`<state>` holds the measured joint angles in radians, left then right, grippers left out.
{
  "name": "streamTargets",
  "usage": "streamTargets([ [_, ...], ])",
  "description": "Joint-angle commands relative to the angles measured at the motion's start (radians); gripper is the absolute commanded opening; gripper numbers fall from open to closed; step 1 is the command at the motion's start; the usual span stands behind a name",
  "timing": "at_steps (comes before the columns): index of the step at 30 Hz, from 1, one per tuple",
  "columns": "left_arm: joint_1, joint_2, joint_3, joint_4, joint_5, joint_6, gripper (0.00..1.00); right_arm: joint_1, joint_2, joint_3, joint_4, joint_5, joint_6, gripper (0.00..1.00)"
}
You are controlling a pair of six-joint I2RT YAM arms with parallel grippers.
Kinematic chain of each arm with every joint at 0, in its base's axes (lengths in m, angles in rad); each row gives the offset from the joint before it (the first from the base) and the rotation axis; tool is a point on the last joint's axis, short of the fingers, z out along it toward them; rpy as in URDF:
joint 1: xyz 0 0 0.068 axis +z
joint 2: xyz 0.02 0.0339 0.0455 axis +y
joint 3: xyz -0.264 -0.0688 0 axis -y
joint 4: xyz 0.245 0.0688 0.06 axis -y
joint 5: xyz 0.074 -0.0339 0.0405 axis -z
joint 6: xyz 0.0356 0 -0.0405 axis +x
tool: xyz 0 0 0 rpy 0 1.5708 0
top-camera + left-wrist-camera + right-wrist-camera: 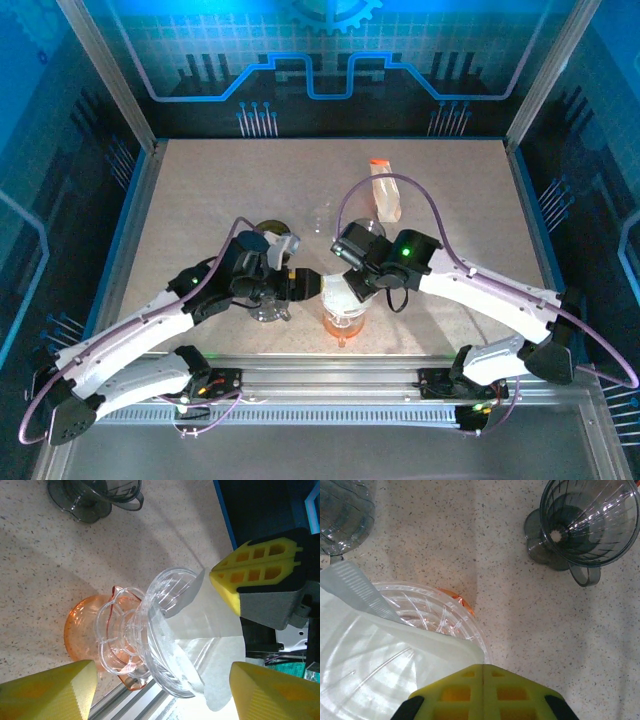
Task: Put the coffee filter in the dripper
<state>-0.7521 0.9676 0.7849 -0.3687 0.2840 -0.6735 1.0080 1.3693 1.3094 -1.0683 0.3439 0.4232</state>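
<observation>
Yellow-padded right gripper [484,672] is pinched tight on the white coffee filter [380,652], which sits partly inside the clear dripper [445,615]. Left gripper [162,667] stands wide, straddling the dripper without touching it.

Speckled beige tabletop [220,200], blue back wall [330,60] printed with circuit pattern, aluminium corner posts [107,65], metal rail [330,382] along near edge, cool bluish light
</observation>
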Motion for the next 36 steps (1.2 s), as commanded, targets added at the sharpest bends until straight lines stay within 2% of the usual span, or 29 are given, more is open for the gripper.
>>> streamTargets([
  [1, -0.016, 0.008, 0.012, 0.008, 0.0, 0.008, 0.74, 0.021, -0.004, -0.013, 0.01, 0.032, 0.024, 0.0],
  [3, -0.018, 0.008, 0.007, 0.007, 0.003, 0.005, 0.75, 0.024, -0.002, -0.019, 0.013, 0.042, 0.029, 0.0],
  [7, -0.018, 0.009, -0.005, -0.006, 0.007, -0.003, 0.68, 0.024, -0.008, -0.025, 0.018, 0.052, 0.036, 0.0],
  [9, -0.019, 0.011, -0.011, -0.011, 0.015, -0.007, 0.67, 0.024, -0.012, -0.025, 0.019, 0.056, 0.037, 0.09],
  [14, -0.02, 0.015, -0.018, -0.022, 0.017, -0.011, 0.69, 0.023, -0.045, -0.023, 0.037, 0.065, 0.021, 0.48],
  [15, -0.02, 0.013, -0.02, -0.021, 0.018, -0.01, 0.71, 0.022, -0.05, -0.022, 0.043, 0.061, 0.011, 0.53],
  [17, -0.02, 0.013, -0.021, -0.017, 0.022, -0.014, 0.72, 0.011, -0.056, -0.023, 0.059, 0.022, -0.013, 0.59],
  [20, -0.02, 0.019, -0.018, -0.014, 0.027, -0.014, 0.74, -0.012, -0.053, -0.024, 0.077, -0.039, -0.027, 0.62],
  [22, -0.021, 0.023, -0.016, -0.016, 0.031, -0.014, 0.74, -0.025, -0.047, -0.026, 0.079, -0.056, -0.03, 0.62],
  [25, -0.021, 0.028, -0.019, -0.022, 0.029, -0.011, 0.69, -0.039, -0.042, -0.04, 0.08, -0.062, -0.03, 0.55],
  [30, -0.025, 0.04, -0.018, -0.018, 0.034, -0.015, 0.67, -0.04, -0.045, -0.057, 0.094, -0.06, -0.045, 0.24],
  [33, -0.029, 0.048, -0.013, -0.017, 0.033, -0.014, 0.7, -0.037, -0.034, -0.059, 0.089, -0.039, -0.045, 0.09],
  [36, -0.03, 0.055, -0.01, -0.023, 0.024, -0.014, 0.71, -0.031, -0.024, -0.064, 0.085, -0.011, -0.045, 0.05],
])
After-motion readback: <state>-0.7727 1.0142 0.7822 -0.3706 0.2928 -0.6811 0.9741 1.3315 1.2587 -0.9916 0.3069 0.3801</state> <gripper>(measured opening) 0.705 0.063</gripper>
